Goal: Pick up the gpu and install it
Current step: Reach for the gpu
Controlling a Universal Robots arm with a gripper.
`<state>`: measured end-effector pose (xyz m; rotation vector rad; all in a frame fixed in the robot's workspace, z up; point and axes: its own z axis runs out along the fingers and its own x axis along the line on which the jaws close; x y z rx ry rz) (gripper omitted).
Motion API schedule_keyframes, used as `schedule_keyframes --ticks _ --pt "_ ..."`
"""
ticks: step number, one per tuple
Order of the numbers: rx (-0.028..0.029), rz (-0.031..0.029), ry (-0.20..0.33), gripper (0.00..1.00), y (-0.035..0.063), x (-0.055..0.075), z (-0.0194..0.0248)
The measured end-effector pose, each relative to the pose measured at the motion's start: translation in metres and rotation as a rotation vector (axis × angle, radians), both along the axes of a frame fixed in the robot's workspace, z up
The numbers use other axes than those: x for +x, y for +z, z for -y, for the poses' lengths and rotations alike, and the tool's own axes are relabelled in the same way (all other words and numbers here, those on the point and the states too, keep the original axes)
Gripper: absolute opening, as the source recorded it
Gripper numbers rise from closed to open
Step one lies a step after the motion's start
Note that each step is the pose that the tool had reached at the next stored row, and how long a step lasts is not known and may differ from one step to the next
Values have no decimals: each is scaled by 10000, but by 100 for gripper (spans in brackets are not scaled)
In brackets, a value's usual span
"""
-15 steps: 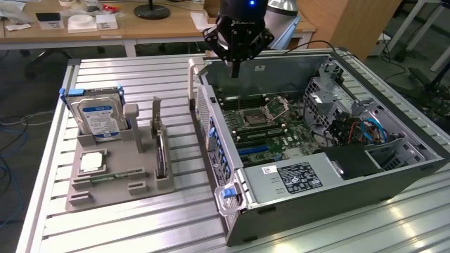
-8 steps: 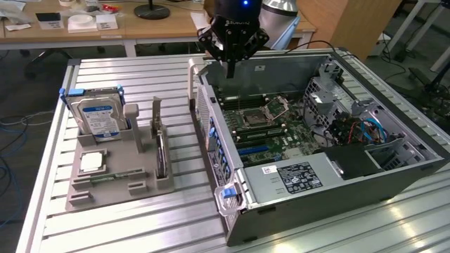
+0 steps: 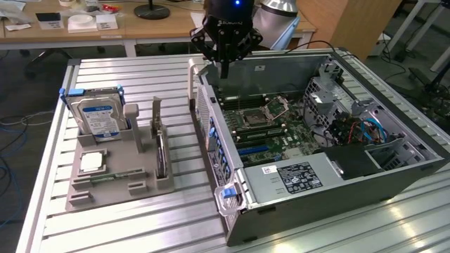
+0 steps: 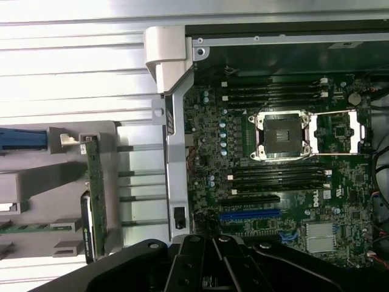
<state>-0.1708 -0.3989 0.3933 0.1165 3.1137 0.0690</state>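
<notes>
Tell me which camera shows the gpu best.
The exterior view: the gpu stands upright in the gray holder, its whole length visible. The wrist view looks down on its thin green edge.

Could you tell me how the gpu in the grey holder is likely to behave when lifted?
The gpu is a thin card standing on edge in the grey holder, so it is probably stiff and light, yet may tip once clear of its slot. Its bare circuit board looks fragile under a hard pinch.
</notes>
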Motion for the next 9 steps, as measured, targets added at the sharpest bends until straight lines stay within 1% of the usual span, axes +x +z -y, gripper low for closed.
schedule_keyframes --ticks 9 --pt "-1 0 -1 11 0 -162 0"
